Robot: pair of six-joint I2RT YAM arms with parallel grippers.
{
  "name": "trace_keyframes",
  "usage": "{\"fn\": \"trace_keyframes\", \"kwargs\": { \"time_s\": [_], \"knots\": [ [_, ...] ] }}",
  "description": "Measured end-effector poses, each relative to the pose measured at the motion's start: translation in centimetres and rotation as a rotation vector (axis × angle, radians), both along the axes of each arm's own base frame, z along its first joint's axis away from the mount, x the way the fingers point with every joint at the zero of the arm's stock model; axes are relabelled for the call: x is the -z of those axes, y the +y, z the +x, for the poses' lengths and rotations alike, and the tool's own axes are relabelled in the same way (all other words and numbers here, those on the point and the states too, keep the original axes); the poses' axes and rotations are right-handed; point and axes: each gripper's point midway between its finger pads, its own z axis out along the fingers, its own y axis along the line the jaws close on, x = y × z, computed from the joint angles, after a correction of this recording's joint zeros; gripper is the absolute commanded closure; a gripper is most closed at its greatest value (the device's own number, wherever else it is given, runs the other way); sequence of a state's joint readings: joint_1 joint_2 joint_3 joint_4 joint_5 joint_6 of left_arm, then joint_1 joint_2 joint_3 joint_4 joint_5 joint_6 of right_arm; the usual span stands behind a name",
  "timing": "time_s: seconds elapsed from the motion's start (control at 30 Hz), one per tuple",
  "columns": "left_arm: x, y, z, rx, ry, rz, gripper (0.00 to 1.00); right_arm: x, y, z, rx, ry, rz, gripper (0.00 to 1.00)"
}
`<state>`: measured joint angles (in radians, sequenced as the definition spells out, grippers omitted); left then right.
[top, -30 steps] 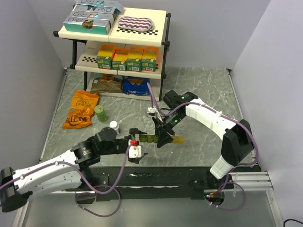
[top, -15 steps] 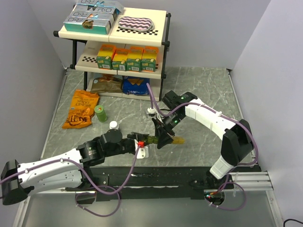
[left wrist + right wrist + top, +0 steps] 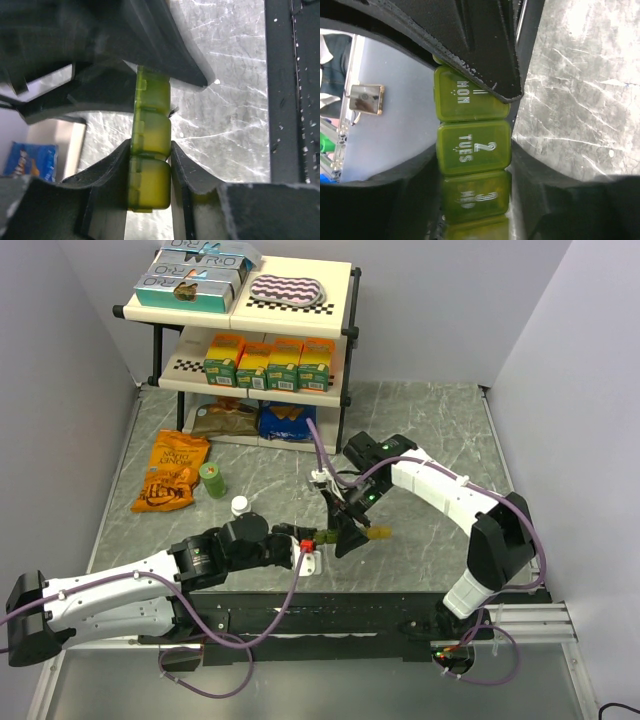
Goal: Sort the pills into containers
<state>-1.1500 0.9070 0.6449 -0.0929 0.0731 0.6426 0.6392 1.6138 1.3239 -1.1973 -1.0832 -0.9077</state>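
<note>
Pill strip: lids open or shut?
Shut where visible: the pill strip shows MON, TUES, WED lids lying flat; others are unclear.

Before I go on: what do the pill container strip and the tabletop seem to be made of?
Container strip: probably translucent moulded plastic, smooth and slightly glossy; it glows yellow-green and carries white printed day labels. Tabletop: grey veined, marble-look surface with glare patches; real stone or laminate cannot be told.
</note>
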Motion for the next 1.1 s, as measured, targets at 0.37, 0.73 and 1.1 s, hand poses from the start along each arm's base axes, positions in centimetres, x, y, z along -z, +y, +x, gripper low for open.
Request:
{"fn": "trace_keyframes", "kwargs": {
  "time_s": [0.37,0.73,1.1],
  "knots": [
    [0.8,0.0,-1.2,-0.088,0.248,-0.066,0.99,-4.4,-0.7,2.1,0.055,-0.366,0.095,0.14],
    [0.7,-0.7,-2.0,-0.169,0.461,-0.189,0.99,-4.8,0.2,1.4,0.03,-0.525,0.131,0.55],
    [1.3,-0.3,-2.1,-0.207,0.509,-0.198,0.99,-3.8,0.6,1.2,-0.002,-0.551,0.095,0.89]
  ]
}}
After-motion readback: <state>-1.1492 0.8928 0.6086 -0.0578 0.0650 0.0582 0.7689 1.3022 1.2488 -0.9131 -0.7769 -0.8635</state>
